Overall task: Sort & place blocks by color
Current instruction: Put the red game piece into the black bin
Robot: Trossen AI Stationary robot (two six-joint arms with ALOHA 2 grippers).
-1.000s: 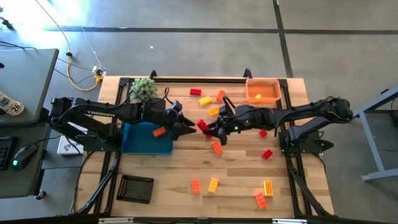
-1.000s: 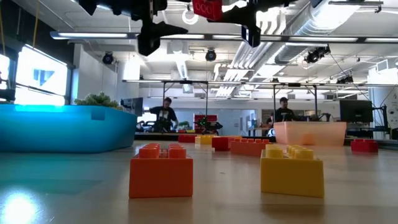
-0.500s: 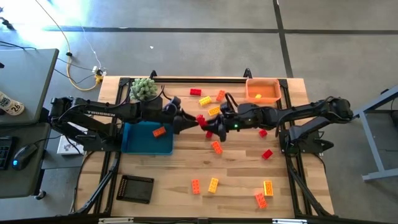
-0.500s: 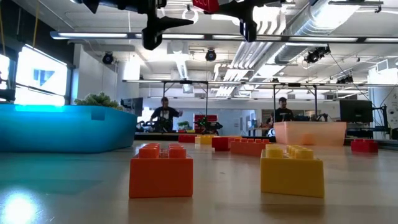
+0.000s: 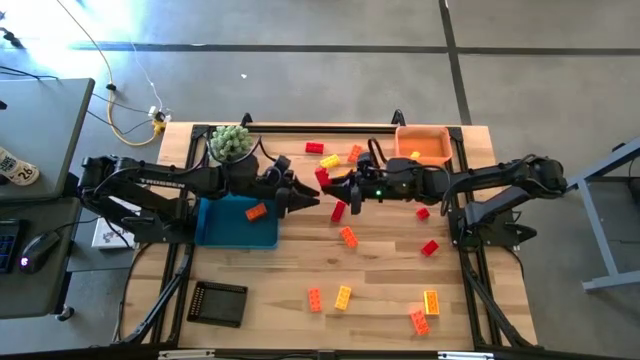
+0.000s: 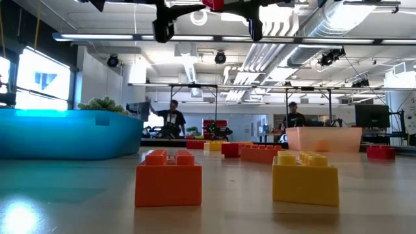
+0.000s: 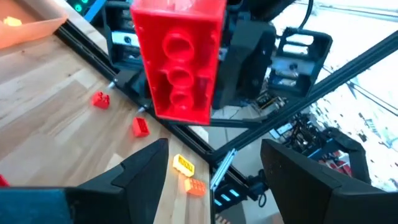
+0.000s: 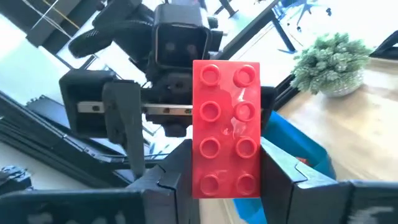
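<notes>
A red block (image 8: pixel 227 124) hangs high over the table's middle, with my right gripper (image 5: pixel 332 186) shut on it. My left gripper (image 5: pixel 306 197) faces it from the table's left, open, its fingers (image 7: pixel 144 171) a short way off and touching nothing. In the left wrist view the red block (image 7: pixel 180 59) shows its hollow underside. Other red, orange and yellow blocks lie flat on the wood, among them an orange one (image 5: pixel 348 236) and a red one (image 5: pixel 338 210). In the low view the held block (image 6: pixel 214 4) is at the picture's top edge. My right gripper pinches the red block between its two fingers by the two long sides (image 8: pixel 200 177), at the end nearest the wrist. The fingers are about level and point toward the table's left. The block sticks out past them, studs toward the wrist camera, lifted clear of the table.
A blue tray (image 5: pixel 225 232) with an orange block (image 5: pixel 255 211) lies under the left arm. An orange tray (image 5: pixel 432 143) holding a yellow block stands at the far right. A fuzzy green plant (image 5: pixel 230 143) is at the far left, a black grid piece (image 5: pixel 218 302) near left.
Both grippers have tipped up toward level and risen a little. My right gripper has carried the red block slightly toward the table's far edge; in the low view the block has climbed almost out of the picture's top. The left gripper stays open, facing the block.
</notes>
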